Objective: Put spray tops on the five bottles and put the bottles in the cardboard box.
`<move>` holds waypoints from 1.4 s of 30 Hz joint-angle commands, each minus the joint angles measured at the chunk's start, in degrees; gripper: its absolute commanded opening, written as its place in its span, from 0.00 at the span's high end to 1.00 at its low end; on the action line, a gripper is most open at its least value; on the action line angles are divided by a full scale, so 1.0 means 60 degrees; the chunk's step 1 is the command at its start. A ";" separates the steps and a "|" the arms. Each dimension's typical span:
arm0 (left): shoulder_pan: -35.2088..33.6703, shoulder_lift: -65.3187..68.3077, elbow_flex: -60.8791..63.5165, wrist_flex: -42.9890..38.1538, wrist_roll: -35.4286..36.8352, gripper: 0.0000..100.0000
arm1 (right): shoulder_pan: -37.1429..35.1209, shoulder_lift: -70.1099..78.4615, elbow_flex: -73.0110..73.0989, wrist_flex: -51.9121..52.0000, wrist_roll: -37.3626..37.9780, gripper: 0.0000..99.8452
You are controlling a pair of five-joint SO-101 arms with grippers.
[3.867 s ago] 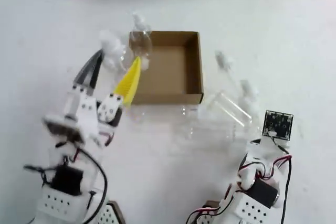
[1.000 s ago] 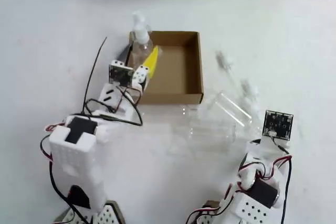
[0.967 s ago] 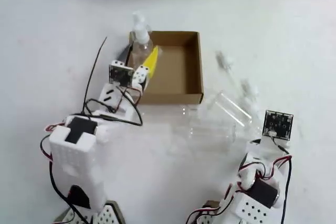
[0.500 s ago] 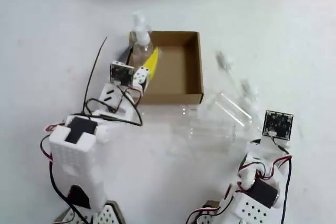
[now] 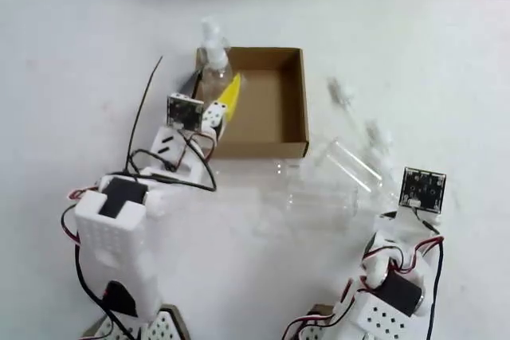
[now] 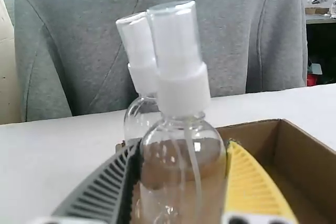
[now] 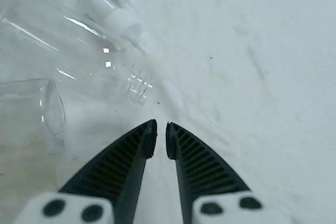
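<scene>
Two things crowd my left gripper (image 6: 181, 153): near bottle (image 6: 181, 129) clamped between its fingers, far bottle (image 6: 135, 121) just beyond them; right gripper (image 7: 157, 140) slightly open, empty.

Cardboard box (image 5: 275, 105) right half open, gripped bottle (image 6: 181, 156) and second bottle (image 6: 137, 119) crowding left wall, loose bottles (image 5: 347, 166) strewn right

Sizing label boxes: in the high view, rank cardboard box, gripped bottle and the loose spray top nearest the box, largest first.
1. cardboard box
2. bottle in the left gripper; its outline merges with another bottle, so unsure
3. spray top
</scene>
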 commanded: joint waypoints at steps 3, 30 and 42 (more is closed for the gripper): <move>-0.0227 -0.0139 -0.0498 0.1011 -0.0073 0.83 | 0.0095 -0.0125 0.0073 0.0066 0.0103 0.98; -0.0447 -0.0872 -0.0220 0.1949 -0.0059 0.63 | 0.0095 -0.0110 0.0073 0.0066 0.0103 0.98; -0.0462 -0.0974 -0.0015 0.1890 -0.0059 0.63 | 0.0095 -0.0110 0.0073 0.0066 0.0103 0.98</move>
